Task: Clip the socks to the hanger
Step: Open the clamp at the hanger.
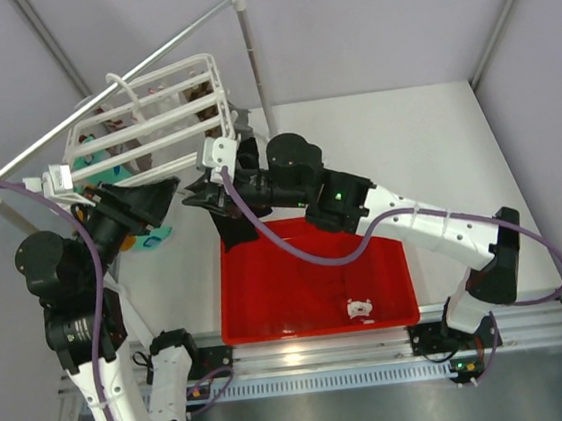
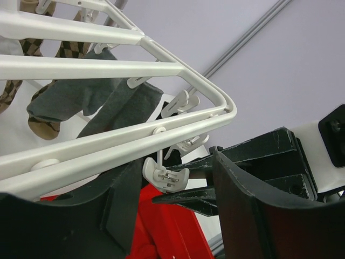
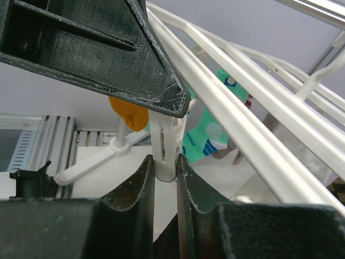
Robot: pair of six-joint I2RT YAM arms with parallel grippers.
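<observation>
We saw the right gripper [image 3: 165, 162] nearly closed, pinching a white clip [image 3: 163, 143] that dangled off the hanger [image 1: 146, 119], which hung at 10 o'clock in the top view. The left gripper [image 2: 177, 164] stood about half open either side of that clip, clamping nothing we could see. The black sock [image 1: 235, 230] hung just below the grippers, at the red bin's [image 1: 316, 302] 11 o'clock corner.
</observation>
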